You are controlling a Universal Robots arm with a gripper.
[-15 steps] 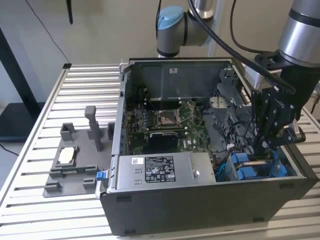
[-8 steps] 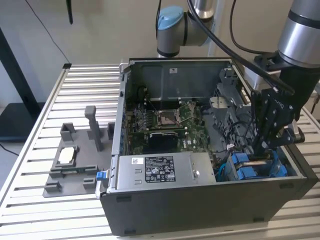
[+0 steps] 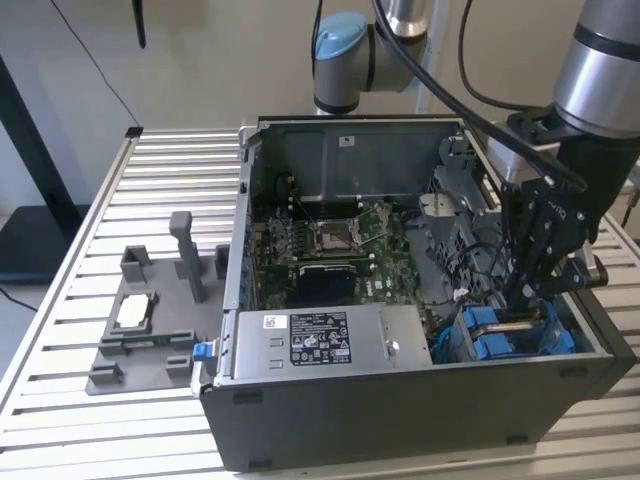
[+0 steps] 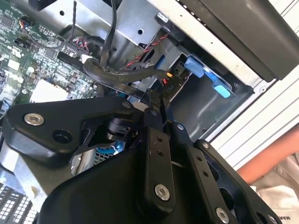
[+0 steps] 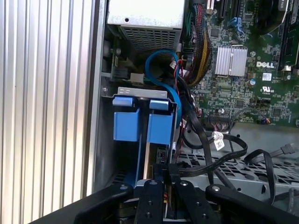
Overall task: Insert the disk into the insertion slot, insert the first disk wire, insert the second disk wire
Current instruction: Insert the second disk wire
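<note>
The disk, a flat drive clipped in a bright blue plastic carrier (image 3: 505,338), sits down in the insertion slot, a narrow grey sheet-metal cage with blue tabs (image 4: 201,102), at the corner of the open dark grey computer case (image 3: 400,420) on the exterior view's right. In the first wrist view the carrier's blue end (image 5: 160,126) stands beside a second blue block, just under the cage's perforated grey strip (image 5: 142,92).

The black gripper (image 3: 522,295) is lowered into the case directly over the cage. In the second wrist view its tip (image 4: 153,99) lies against a bundle of flat black cables (image 4: 117,74). Whether the jaws are open or closed, or have hold of a cable, cannot be told.

A thin blue cable (image 5: 156,56) loops from the cage towards the silver power-supply box (image 3: 330,340), which carries a white printed label too small to read. Beyond lies the green motherboard (image 5: 252,70), with white lettering and small stickers on it.

The case stands on a slatted aluminium table (image 3: 170,180), and right beside it, on the exterior view's left, lies a grey plastic fixture (image 3: 150,320).
</note>
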